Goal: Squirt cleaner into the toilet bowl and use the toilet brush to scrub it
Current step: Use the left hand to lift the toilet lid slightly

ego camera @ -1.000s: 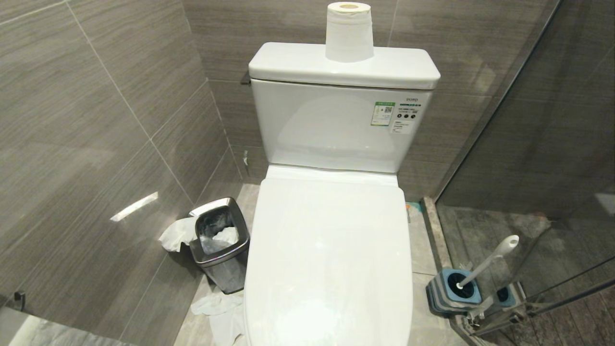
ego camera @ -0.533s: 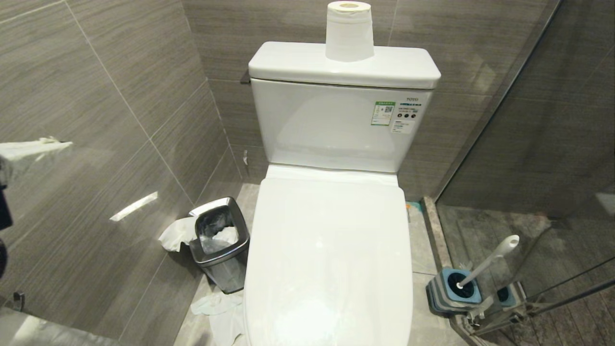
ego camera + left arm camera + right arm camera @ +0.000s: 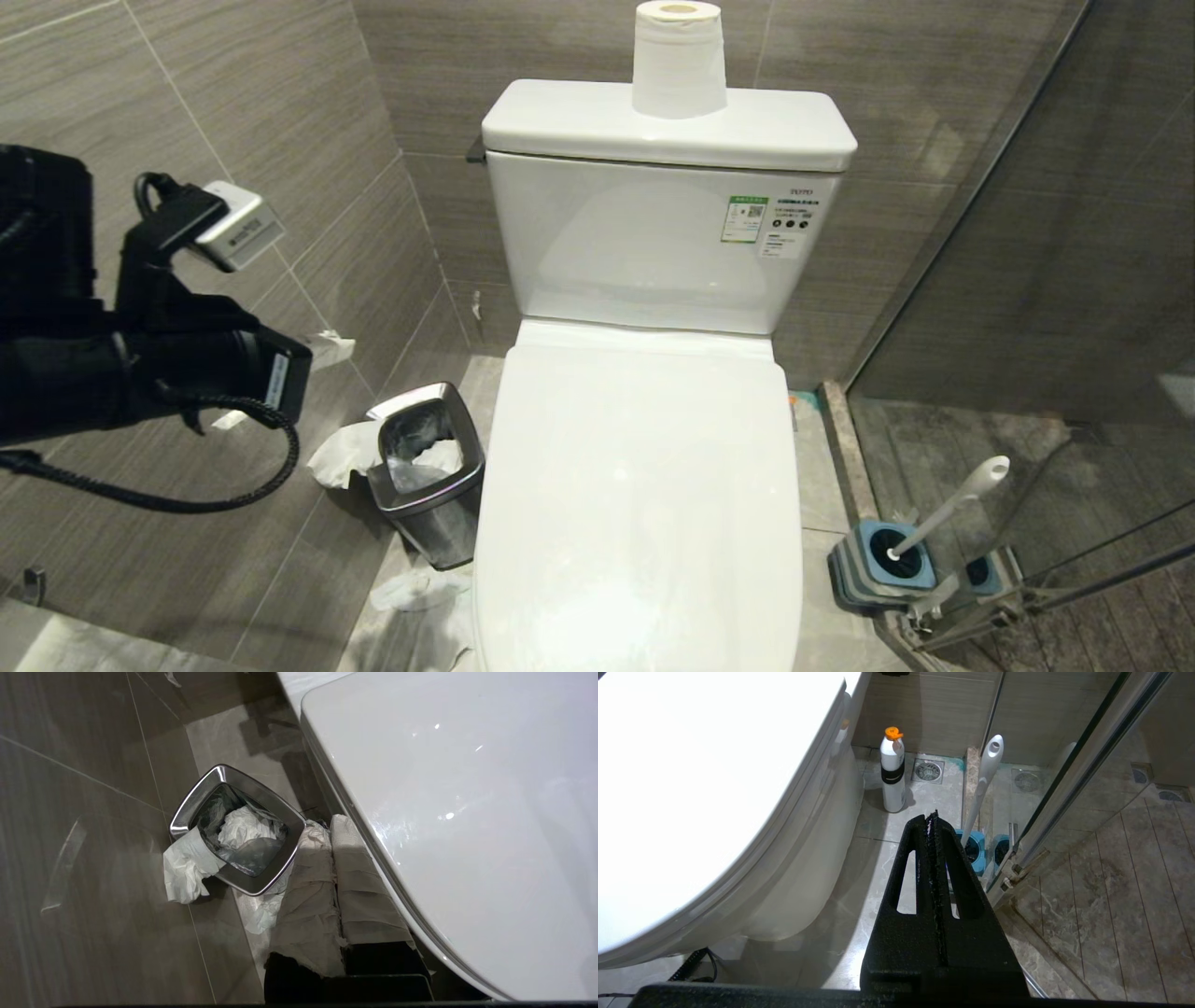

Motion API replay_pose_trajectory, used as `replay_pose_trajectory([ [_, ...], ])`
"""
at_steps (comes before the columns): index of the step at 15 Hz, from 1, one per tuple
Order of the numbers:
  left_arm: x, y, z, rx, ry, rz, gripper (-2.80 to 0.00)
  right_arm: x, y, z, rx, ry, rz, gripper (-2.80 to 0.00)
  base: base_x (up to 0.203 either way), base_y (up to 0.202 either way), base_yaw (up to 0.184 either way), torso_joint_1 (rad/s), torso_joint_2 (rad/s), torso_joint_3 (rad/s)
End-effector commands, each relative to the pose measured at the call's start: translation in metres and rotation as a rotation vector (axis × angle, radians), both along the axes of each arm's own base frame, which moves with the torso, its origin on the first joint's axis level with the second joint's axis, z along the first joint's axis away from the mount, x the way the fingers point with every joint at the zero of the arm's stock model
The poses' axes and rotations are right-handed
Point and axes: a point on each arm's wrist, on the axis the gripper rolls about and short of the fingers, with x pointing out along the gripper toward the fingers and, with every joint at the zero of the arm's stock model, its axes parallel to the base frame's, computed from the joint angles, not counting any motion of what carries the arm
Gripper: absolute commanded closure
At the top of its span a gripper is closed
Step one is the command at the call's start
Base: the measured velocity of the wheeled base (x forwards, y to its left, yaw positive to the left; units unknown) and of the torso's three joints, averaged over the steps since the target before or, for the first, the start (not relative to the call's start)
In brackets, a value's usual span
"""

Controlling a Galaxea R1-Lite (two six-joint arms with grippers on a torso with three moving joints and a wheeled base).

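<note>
The toilet bowl [image 3: 644,485] is white, and its shut lid [image 3: 467,812] hides the basin. A cleaner bottle shows in the right wrist view. The toilet brush [image 3: 948,509] leans in its grey-and-blue holder [image 3: 878,560] on the floor to the toilet's right; its white handle [image 3: 984,779] also shows in the right wrist view. My left gripper [image 3: 329,347] hangs left of the toilet above the bin, its paper-wrapped fingers [image 3: 308,877] pressed together and empty. My right gripper [image 3: 931,817] is shut and empty, low beside the toilet's right flank, short of the holder.
A steel bin [image 3: 429,467] stuffed with tissue stands left of the toilet, with loose tissue [image 3: 425,597] on the floor. A white bottle with an orange cap [image 3: 893,770] stands by the toilet's base. A glass shower door [image 3: 1074,373] closes the right side. A paper roll [image 3: 679,61] tops the tank.
My left arm has swung into the head view from the left edge and now reaches over the bin. The toilet, the brush and the right arm have not moved.
</note>
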Motion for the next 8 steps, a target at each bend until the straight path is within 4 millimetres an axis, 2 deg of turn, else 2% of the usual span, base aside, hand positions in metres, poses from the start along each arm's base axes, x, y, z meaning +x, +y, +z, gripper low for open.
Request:
replay_pose_trajectory([
  [1, 0.039, -0.009, -0.031, 0.028, 0.102, 0.009, 0.00, 0.000, 0.000, 0.000, 0.000, 0.002, 0.001, 0.00, 0.000, 0.000, 0.000, 0.000, 0.00, 0.000],
  [5, 0.076, -0.009, -0.056, 0.041, 0.175, 0.044, 0.00, 0.000, 0.000, 0.000, 0.000, 0.002, 0.002, 0.00, 0.000, 0.000, 0.000, 0.000, 0.00, 0.000],
  [8, 0.094, -0.010, -0.077, 0.054, 0.236, 0.050, 0.00, 0.000, 0.000, 0.000, 0.000, 0.002, -0.001, 0.00, 0.000, 0.000, 0.000, 0.000, 0.00, 0.000],
])
